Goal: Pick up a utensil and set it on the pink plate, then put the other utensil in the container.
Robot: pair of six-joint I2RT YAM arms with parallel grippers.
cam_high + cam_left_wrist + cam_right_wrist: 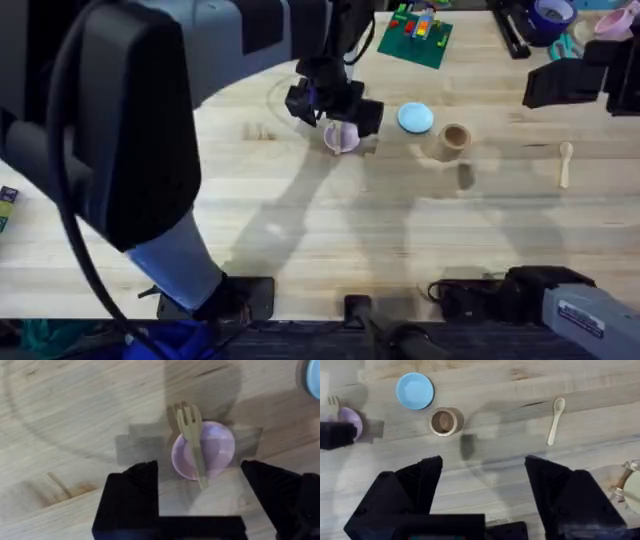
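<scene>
The pale wooden fork [192, 435] lies across the pink plate [217, 452], its tines past the rim. My left gripper [200, 492] hovers open just above the pink plate [340, 137], holding nothing; the left gripper [335, 105] partly covers it from overhead. The wooden spoon [565, 163] lies on the table at the right, also seen as spoon [555, 420]. The tan container [455, 138] stands upright and empty [444, 421] between plate and spoon. My right gripper [482, 485] is open and high above the table, right gripper [570, 82] at the far right.
A light blue plate [415, 118] sits beside the container. A green baseplate with bricks [415, 35], a black tool [510, 30] and a blue tape roll [550, 15] lie along the back. Bare wood spreads across the middle and front.
</scene>
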